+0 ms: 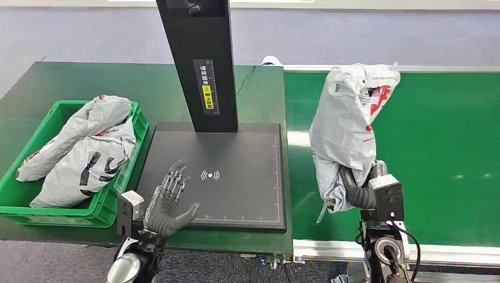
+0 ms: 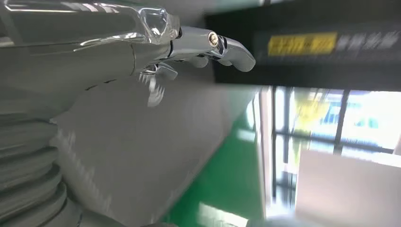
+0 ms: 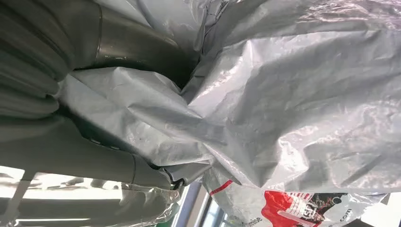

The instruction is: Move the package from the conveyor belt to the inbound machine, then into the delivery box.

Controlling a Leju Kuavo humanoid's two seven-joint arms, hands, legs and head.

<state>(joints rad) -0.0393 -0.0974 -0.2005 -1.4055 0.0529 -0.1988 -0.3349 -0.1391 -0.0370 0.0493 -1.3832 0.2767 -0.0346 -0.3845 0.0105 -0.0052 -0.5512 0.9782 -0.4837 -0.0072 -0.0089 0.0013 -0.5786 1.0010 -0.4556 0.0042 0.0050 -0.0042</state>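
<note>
A grey plastic package with red and black print stands lifted above the green conveyor belt, near its left edge. My right hand grips its lower end, mostly hidden under the crumpled plastic. The black inbound machine with its scan platform and upright column sits left of the belt. My left hand moves open above the platform's front left corner, fingers spread and holding nothing. The green delivery box at the far left holds two grey packages.
The machine's black column rises from the back of the platform. A dark green table carries the box and machine. The belt's white frame runs along its front edge.
</note>
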